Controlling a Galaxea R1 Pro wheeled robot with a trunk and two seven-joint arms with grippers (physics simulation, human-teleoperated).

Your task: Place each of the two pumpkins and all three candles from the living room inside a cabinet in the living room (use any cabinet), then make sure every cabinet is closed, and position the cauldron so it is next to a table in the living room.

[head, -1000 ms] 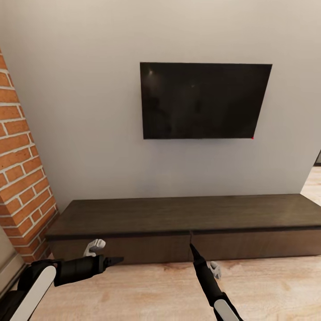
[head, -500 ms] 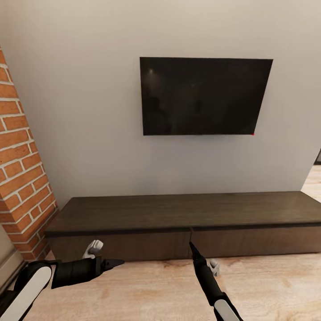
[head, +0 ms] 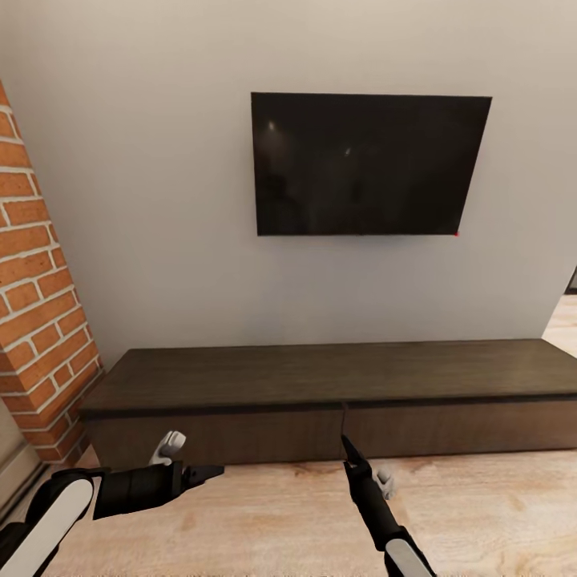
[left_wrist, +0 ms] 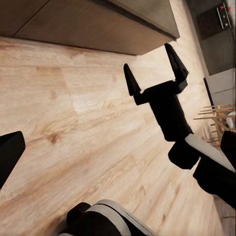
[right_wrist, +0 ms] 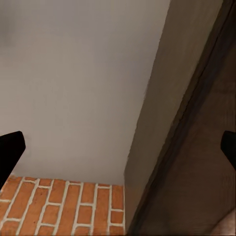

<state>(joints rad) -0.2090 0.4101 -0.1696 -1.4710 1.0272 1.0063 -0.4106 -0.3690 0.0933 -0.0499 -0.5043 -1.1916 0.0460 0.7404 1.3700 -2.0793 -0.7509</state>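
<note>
The long low dark-brown cabinet (head: 320, 377) stands against the grey wall with both drawer fronts shut and a bare top. My left gripper (head: 210, 471) hovers over the floor in front of its left drawer, one black finger (left_wrist: 10, 155) at the edge of the left wrist view. My right gripper (head: 344, 443) points up at the seam between the drawers. It appears again in the left wrist view, right gripper (left_wrist: 147, 56), with its fingers spread and nothing between them. The pumpkins, candles, cauldron and coffee table are out of view.
A black TV (head: 369, 164) hangs on the wall above the cabinet. A brick wall (head: 36, 304) closes off the left side. Pale wood floor (head: 481, 513) runs in front of the cabinet and on past its right end.
The whole head view has shifted: TV and cabinet sit slightly higher in the picture, so the camera moved. Both arms hold nearly the same pose.
</note>
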